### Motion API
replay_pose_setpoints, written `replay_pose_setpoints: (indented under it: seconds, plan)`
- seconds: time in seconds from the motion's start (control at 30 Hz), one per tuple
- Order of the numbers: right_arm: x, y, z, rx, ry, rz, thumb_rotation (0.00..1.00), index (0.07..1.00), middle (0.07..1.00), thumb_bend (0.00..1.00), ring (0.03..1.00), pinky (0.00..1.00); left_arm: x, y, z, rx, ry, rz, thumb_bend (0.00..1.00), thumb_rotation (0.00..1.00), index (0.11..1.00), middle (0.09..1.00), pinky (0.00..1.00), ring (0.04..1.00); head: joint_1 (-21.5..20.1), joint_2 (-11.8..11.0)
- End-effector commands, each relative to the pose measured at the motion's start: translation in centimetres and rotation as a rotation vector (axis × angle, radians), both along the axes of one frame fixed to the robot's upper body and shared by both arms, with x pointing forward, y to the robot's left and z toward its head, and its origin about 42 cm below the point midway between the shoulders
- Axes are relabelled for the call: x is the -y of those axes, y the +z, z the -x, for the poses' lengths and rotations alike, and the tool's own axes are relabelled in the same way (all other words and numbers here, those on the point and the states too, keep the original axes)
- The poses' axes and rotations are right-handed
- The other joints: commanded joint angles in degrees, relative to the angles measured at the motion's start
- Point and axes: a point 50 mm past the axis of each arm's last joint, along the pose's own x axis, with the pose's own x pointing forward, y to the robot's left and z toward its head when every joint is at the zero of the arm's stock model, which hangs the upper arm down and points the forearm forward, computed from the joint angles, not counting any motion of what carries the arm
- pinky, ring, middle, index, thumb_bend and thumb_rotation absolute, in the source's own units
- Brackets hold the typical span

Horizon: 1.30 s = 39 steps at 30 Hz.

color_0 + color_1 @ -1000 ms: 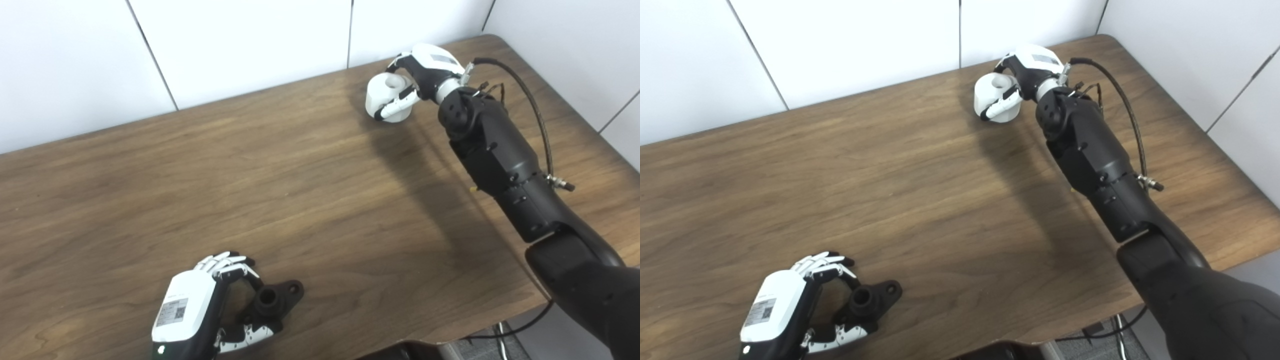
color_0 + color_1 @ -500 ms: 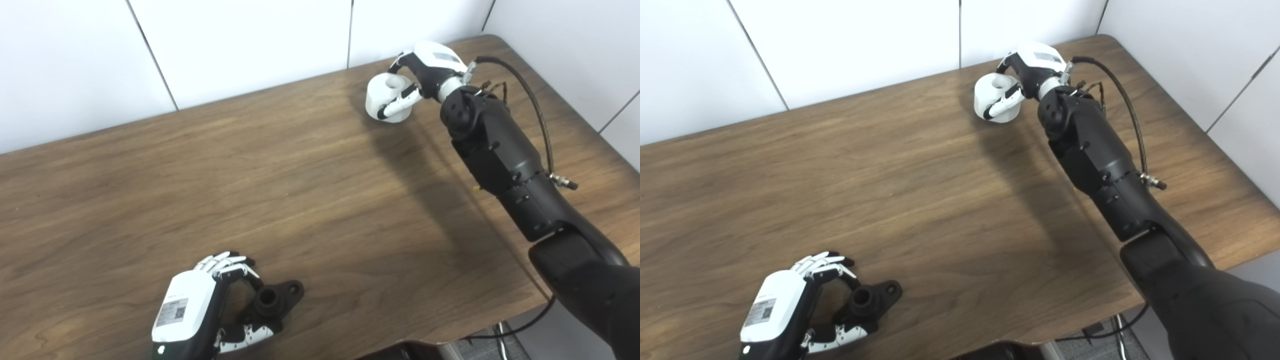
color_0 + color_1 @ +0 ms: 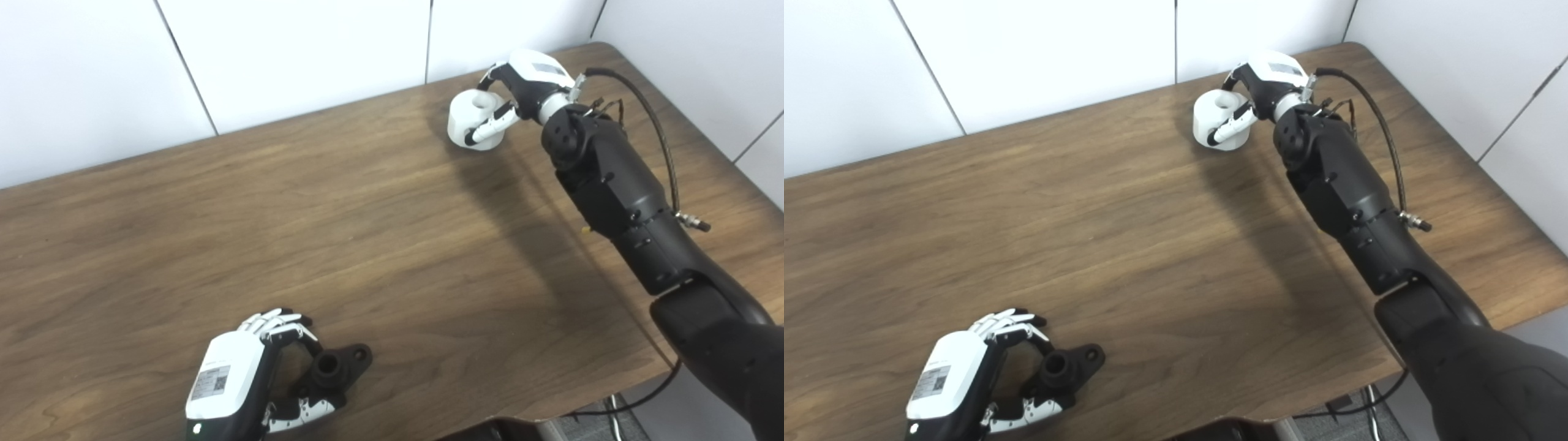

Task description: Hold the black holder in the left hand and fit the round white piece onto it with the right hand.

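1. Fingers [image 3: 487, 128] of the right hand [image 3: 520, 86] curled around the round white piece [image 3: 471, 119] at the far right of the counter [image 3: 380, 233], one finger across its near side and others over its top rim; the grip looked closed on it, though whether the piece was lifted or resting on the wood could not be told.
2. At the near left edge, the left hand [image 3: 236, 373] had its fingers [image 3: 275, 321] wrapped about the black holder [image 3: 334, 367], which appeared to sit on the counter with its round socket facing up and a flange with a hole pointing right.
3. Both task things were well apart, at opposite corners of the counter: the white piece lay far and to the right of the holder, with bare wood between.
4. The coming move, by my judgement, turned on that diagonal: the right hand would need to carry the piece toward the near left while the left hand raised the holder to meet it.
5. Alignment looked like the delicate part, since the piece's central bore would have to line up with the holder's upright socket.
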Motion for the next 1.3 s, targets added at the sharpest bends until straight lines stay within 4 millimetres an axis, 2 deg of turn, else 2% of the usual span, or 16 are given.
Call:
replay_pose_setpoints:
  seconds: [0.0,0.8,0.87,0.9,1.27]
  plan:
    - [0.56,3.01,-0.27,0.102,0.003,0.037,0.34,0.688,0.916,0.78,0.969,0.88,-0.22,-0.12,0.42,-0.017,-0.002,-0.020,0.52,0.04,0.488,0.763,0.86,0.844,-0.06,0.06]
    - [0.73,2.84,-0.36,0.115,0.012,0.054,0.30,0.594,0.912,0.73,0.969,0.88,-0.17,-0.14,0.40,-0.013,-0.004,-0.018,0.52,0.04,0.488,0.761,0.86,0.843,0.01,0.12]
    - [0.75,2.80,-0.35,0.120,0.014,0.054,0.19,0.513,0.906,0.56,0.969,0.89,-0.20,-0.18,0.38,-0.013,-0.005,-0.020,0.52,0.05,0.488,0.761,0.86,0.842,0.01,0.12]
    - [0.77,2.76,-0.34,0.123,0.018,0.052,0.17,0.503,0.905,0.54,0.968,0.89,-0.19,-0.17,0.37,-0.013,-0.005,-0.022,0.52,0.05,0.488,0.762,0.86,0.842,0.01,0.12]
    - [0.96,2.72,-0.15,0.144,0.044,0.065,0.15,0.488,0.873,0.52,0.947,0.87,-0.12,-0.17,0.43,-0.015,-0.003,-0.021,0.52,0.05,0.488,0.760,0.86,0.844,0.21,0.12]
